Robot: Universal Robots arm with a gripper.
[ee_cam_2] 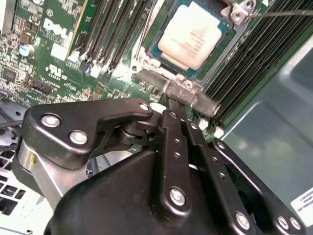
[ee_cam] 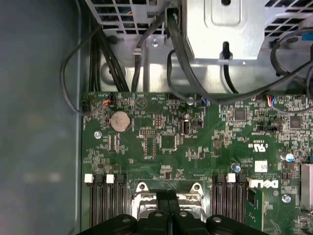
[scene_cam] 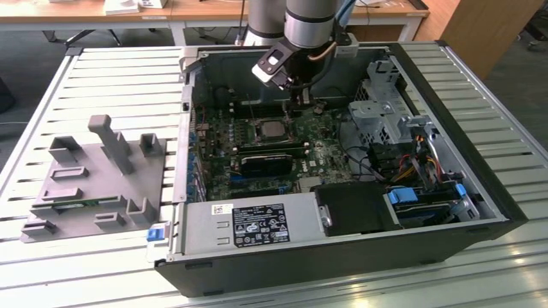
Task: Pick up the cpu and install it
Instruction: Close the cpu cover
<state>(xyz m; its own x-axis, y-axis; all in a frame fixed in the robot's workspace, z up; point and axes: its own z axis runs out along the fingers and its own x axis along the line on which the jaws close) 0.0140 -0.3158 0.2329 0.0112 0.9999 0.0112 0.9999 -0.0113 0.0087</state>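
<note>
Square silver-grey metal-topped cpu (ee_cam_2: 193, 34) lies flat in the socket frame (ee_cam_2: 146, 63) on the green motherboard (ee_cam: 166, 142), inside the open black computer case (scene_cam: 342, 263). Black two-fingered gripper (ee_cam_2: 183, 95) hangs at the socket's right edge, fingers clenched together, with nothing grasped between them.

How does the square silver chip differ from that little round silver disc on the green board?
The cpu is square; the coin battery is round. The cpu sits inside a metal-framed socket; the coin battery sits in the open among tiny parts. Both are silvery and lie flat on the green board.
</note>
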